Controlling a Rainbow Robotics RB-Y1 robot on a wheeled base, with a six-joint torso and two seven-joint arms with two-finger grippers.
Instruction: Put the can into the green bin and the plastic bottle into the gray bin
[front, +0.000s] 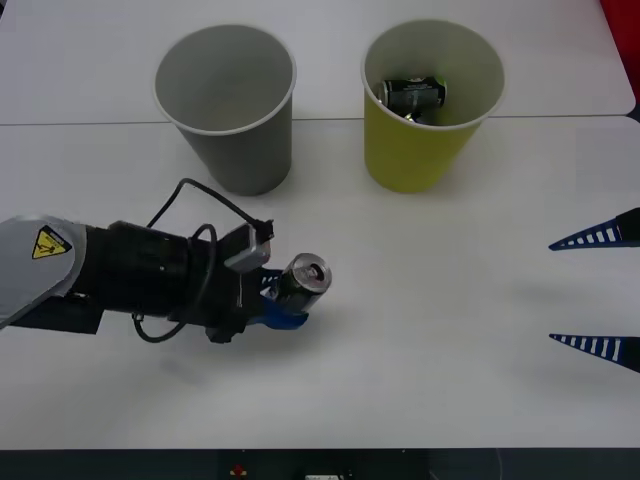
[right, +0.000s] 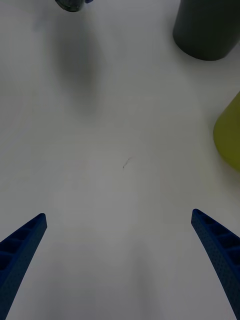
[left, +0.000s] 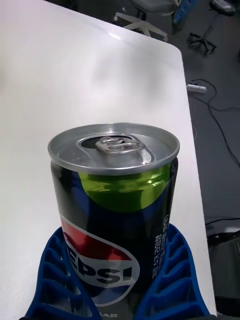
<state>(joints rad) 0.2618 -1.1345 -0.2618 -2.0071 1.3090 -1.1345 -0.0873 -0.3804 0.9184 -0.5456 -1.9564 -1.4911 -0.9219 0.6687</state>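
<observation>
My left gripper (front: 283, 303) is shut on the can (front: 303, 278), a dark Pepsi can whose silver top and pull tab point to the right. It is held left of the table's middle, in front of the gray bin (front: 228, 110). In the left wrist view the can (left: 115, 200) sits between the blue fingers (left: 60, 270). The green bin (front: 430, 100) stands to the right of the gray one. My right gripper (front: 600, 292) hangs open at the right edge, nothing between its fingers (right: 20, 250). The plastic bottle is out of view.
A dark can with a green label (front: 413, 95) lies inside the green bin. The right wrist view shows the gray bin (right: 207, 25) and the green bin (right: 230, 135) across bare white table. Past the table's edge (left: 192, 150) are chair bases and cables on the floor.
</observation>
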